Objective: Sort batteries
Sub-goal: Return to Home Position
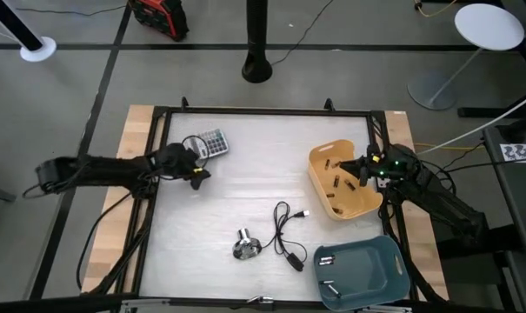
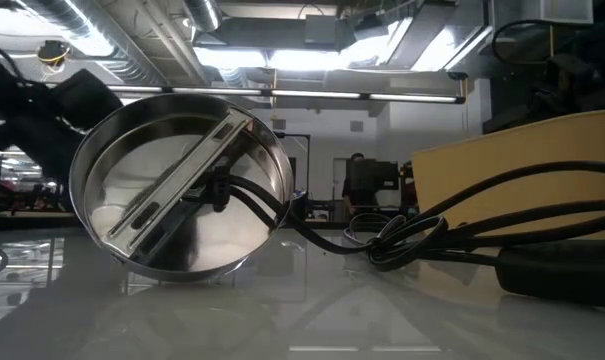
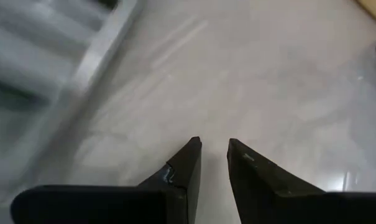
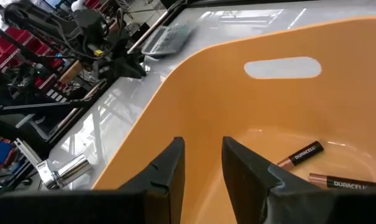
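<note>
The left pincer (image 1: pixel 196 170) hangs low over the desk (image 1: pixel 245 196) near its left edge, just beside the calculator (image 1: pixel 212 142). Its fingers (image 3: pixel 186 167) are spread only a little with nothing between them, which fits, I think, an arm that has no more work. More to the middle, near the edge where the low camera sits, stands the metal knob (image 1: pixel 245 246), and near it lies the cable (image 1: pixel 293 257). Neither is for sorting, so probably they are left where they do not disturb. At the right edge is the yellow bin (image 1: pixel 358 207), with several dark batteries (image 1: pixel 336 183) on its floor; the right wrist view shows two of them with a copper end. The right pincer (image 1: pixel 363 167) is over this bin, by the rim on its arm's side, with fingers a little apart and empty, so I judge it has nothing to drop. In the right corner on the low camera's side, the grey bin (image 1: pixel 389 261) holds a few silvery batteries (image 1: pixel 325 260); it seems that each kind has its own bin. I find batteries only in these two bins. The number in the yellow bin is hard to count, because the pincer covers a part of it. The low view shows only that bin's wall and not its content, and the left wrist view gives mostly bare desk and a piece of the calculator.
</note>
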Robot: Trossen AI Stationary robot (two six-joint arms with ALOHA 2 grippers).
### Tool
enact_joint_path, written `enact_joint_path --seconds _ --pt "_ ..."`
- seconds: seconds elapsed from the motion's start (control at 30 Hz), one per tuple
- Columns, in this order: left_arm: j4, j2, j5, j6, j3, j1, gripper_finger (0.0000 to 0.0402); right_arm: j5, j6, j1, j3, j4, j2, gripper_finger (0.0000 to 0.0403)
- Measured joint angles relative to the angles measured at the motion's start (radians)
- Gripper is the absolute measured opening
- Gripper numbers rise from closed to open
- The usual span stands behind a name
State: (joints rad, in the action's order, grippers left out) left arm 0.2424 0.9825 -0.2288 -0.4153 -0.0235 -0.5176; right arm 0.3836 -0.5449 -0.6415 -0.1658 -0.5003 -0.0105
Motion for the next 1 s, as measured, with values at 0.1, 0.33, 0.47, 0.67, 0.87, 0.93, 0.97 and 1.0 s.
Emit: enact_joint_path --seconds 0.1,0.33,0.47,0.67,0.87,0.93,0.97,1.0 --pt "-0.188 -0.150 -0.001 -0.004 0.000 0.000 0.0072 -0.001 0.000 0.000 0.000 -0.001 0.000 0.0104" --pt "-0.219 -0.462 0.009 -0.007 0.003 0.011 0.0072 -0.002 0.001 0.000 0.000 -0.002 0.000 0.0104" --pt "-0.216 -0.620 0.008 -0.006 0.003 0.020 0.0072 -0.003 0.001 0.000 0.000 -0.002 0.000 0.0104" --pt "-0.216 -0.807 0.009 -0.004 0.003 0.021 0.0072 -0.003 0.001 0.000 0.000 -0.002 0.000 0.0104" --pt "-0.226 -0.963 0.010 -0.004 0.002 0.021 0.0072 -0.003 0.001 0.000 0.000 -0.002 0.000 0.0104" --pt "-0.219 -0.982 0.008 -0.004 0.001 0.021 0.0072 -0.003 0.001 0.000 0.000 -0.002 0.000 0.0104" --pt "-0.211 -0.978 0.009 -0.004 0.001 0.021 0.0072 -0.003 0.001 0.000 0.000 -0.002 0.000 0.0104" --pt "-0.212 -0.978 0.009 -0.004 0.003 0.022 0.0072 -0.005 0.001 0.000 0.000 -0.002 0.000 0.0104"
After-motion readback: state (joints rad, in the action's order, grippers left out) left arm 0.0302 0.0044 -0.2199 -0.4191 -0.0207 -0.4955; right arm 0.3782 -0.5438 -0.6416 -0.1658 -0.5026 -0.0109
